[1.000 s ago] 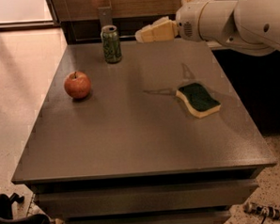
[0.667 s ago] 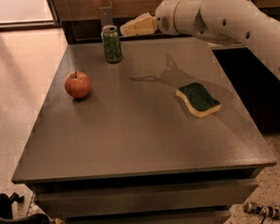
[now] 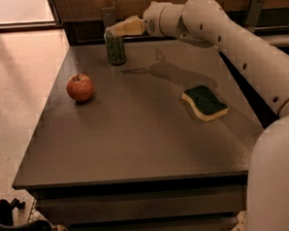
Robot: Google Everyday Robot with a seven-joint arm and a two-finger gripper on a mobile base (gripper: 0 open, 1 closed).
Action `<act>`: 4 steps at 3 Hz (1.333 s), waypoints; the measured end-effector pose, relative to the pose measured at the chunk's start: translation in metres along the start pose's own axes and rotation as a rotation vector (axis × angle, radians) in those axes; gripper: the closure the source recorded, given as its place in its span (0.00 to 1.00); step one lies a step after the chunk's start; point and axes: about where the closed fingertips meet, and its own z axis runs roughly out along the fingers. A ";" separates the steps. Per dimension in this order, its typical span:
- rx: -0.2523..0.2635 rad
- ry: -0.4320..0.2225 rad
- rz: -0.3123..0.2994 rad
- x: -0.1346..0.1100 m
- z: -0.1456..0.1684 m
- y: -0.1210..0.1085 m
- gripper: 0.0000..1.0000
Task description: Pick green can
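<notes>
The green can (image 3: 116,50) stands upright near the far edge of the dark table (image 3: 136,137), left of centre. It is dark green with a pale pattern. My gripper (image 3: 112,30) reaches in from the right on a long white arm, and its pale tips sit right over the can's top rim, covering it. The can rests on the table.
A red apple (image 3: 80,87) sits on the table's left side, in front of the can. A yellow sponge with a green top (image 3: 204,102) lies on the right. A dark wall and ledge run behind the table. The robot's white body (image 3: 276,178) fills the lower right.
The arm has swung left across the table's far edge. The gripper went from right of the can to directly over its top. The can, apple and sponge have not moved.
</notes>
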 end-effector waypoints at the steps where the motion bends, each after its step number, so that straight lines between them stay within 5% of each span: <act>1: -0.029 -0.046 0.055 0.021 0.030 0.005 0.00; 3: -0.106 -0.086 0.118 0.049 0.066 0.035 0.00; 4: -0.114 -0.087 0.121 0.050 0.069 0.039 0.14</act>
